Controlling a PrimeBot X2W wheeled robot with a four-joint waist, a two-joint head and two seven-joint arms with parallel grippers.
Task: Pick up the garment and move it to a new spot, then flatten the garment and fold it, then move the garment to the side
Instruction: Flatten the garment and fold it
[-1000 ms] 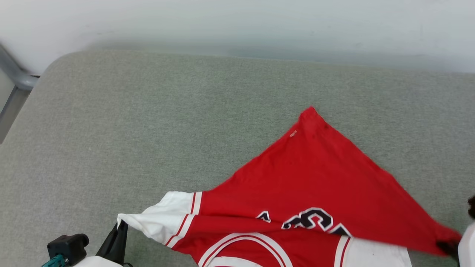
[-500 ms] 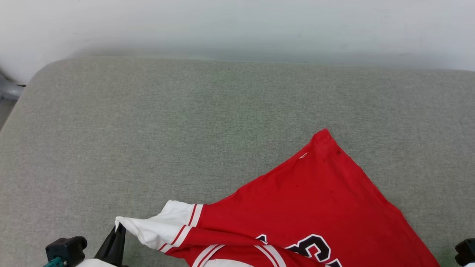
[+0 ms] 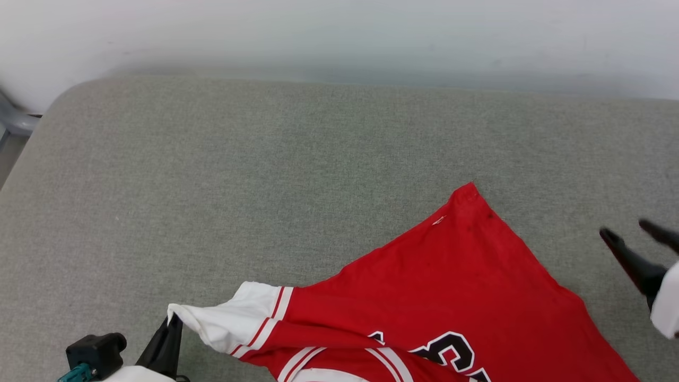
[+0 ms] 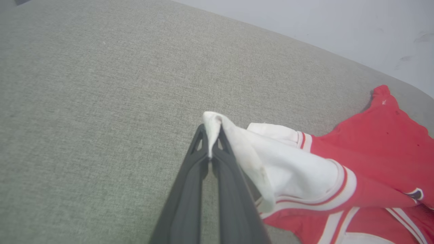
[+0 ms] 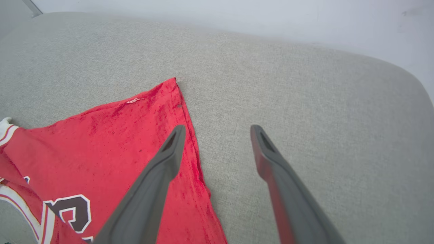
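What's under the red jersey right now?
The garment lies on the grey padded surface; the left gripper pinches its white sleeve. Anything beneath the red cloth is covered.

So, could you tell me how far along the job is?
Done: the red jersey T-shirt lies half spread on the grey fabric surface. In hand: the left gripper pinches its white sleeve; the right gripper is open beside its red edge. Left: flattening, folding, moving aside.

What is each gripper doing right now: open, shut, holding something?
Left gripper: shut on the white sleeve of the red jersey.
Right gripper: open, holding nothing.
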